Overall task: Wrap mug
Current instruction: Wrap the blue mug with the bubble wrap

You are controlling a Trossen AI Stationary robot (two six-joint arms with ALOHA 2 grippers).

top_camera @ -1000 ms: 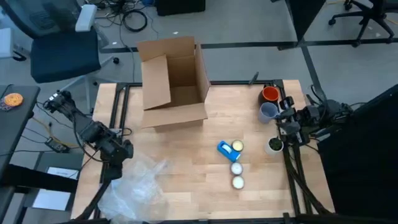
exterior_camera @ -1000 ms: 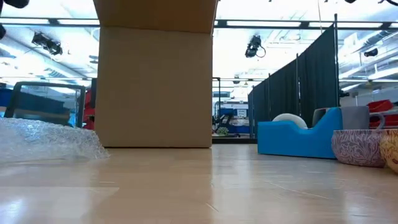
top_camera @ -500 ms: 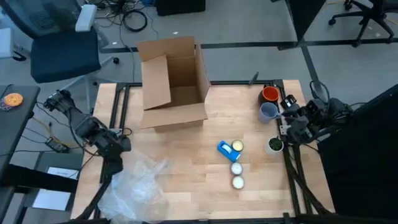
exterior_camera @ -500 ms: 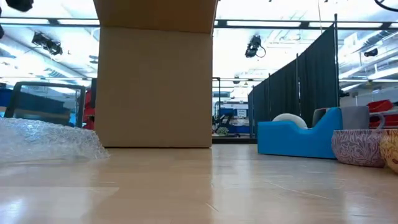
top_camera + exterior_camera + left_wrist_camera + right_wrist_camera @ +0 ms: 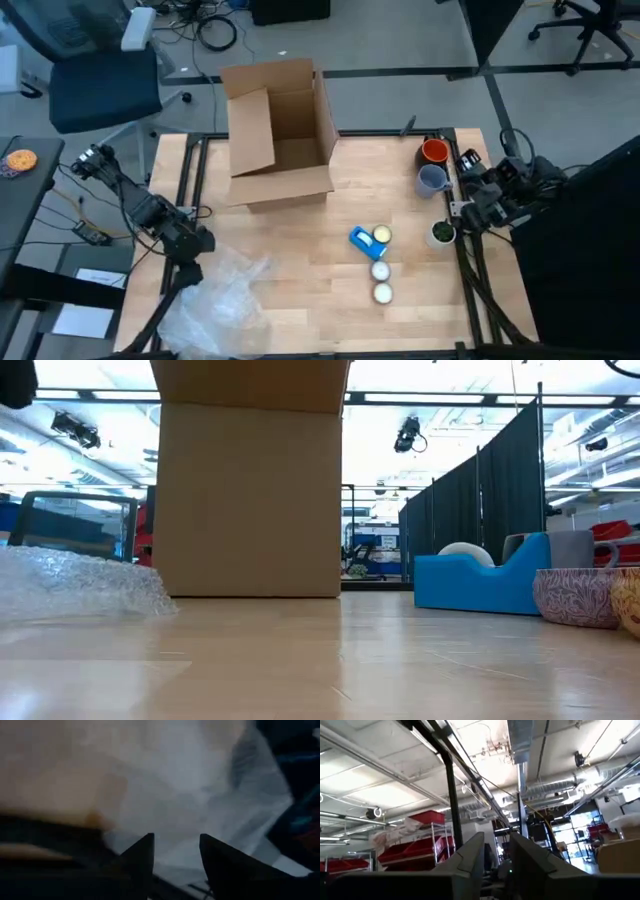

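- Even, soft light is falling on the counter [image 5: 320, 290] in the high view, casting only faint shadows beside the cardboard box [image 5: 278, 130].
- In the low view, bright ceiling strips are blowing out the area from ten to two o'clock, and the counter's near surface is throwing back a pale sheen.
- The near face of the box is sitting in shade against that backlight.
- The left wrist view is coming through dim and heavily blurred; the bubble wrap [image 5: 200, 795] is showing as a white smear, and the fingers [image 5: 142, 857] are reading as dark silhouettes.
- The right wrist view is pointing up at glaring ceiling lights, with its fingers [image 5: 470, 855] out of focus.
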